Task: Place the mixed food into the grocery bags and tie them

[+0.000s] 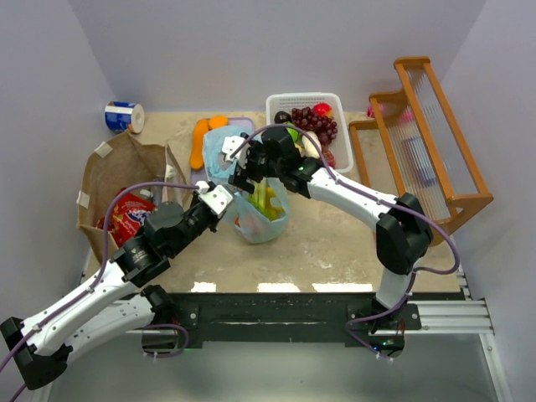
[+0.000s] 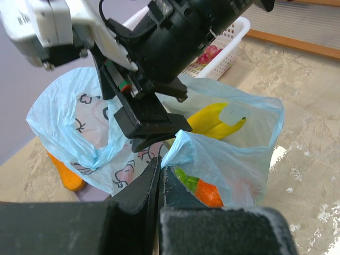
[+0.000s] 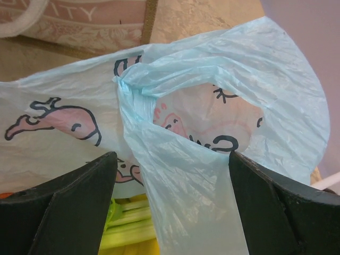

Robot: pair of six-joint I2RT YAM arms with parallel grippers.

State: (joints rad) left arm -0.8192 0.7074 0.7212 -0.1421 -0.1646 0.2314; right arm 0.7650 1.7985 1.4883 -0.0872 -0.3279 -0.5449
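The light-blue bag [image 1: 261,213] with pink cartoon prints stands mid-table, holding yellow, green and orange toy food. My left gripper [image 1: 219,197] is at its left rim. In the left wrist view the left gripper [image 2: 161,166] is shut on a fold of the bag's rim [image 2: 183,143], with a yellow piece [image 2: 212,119] and an orange piece [image 2: 209,192] inside. My right gripper [image 1: 247,172] hangs over the bag's far side. In the right wrist view the right gripper [image 3: 170,159] is open, and a twisted handle strip [image 3: 180,180] of the bag lies between its fingers [image 3: 69,202]. Green stalks [image 3: 133,226] show below.
A brown paper bag [image 1: 117,180] lies open at the left with a red packet [image 1: 127,216] inside. A white slotted basket [image 1: 306,113] with purple grapes [image 1: 314,121] stands behind. Orange slabs [image 1: 199,142], a blue-white can [image 1: 124,115] and a wooden rack [image 1: 427,142] ring the back.
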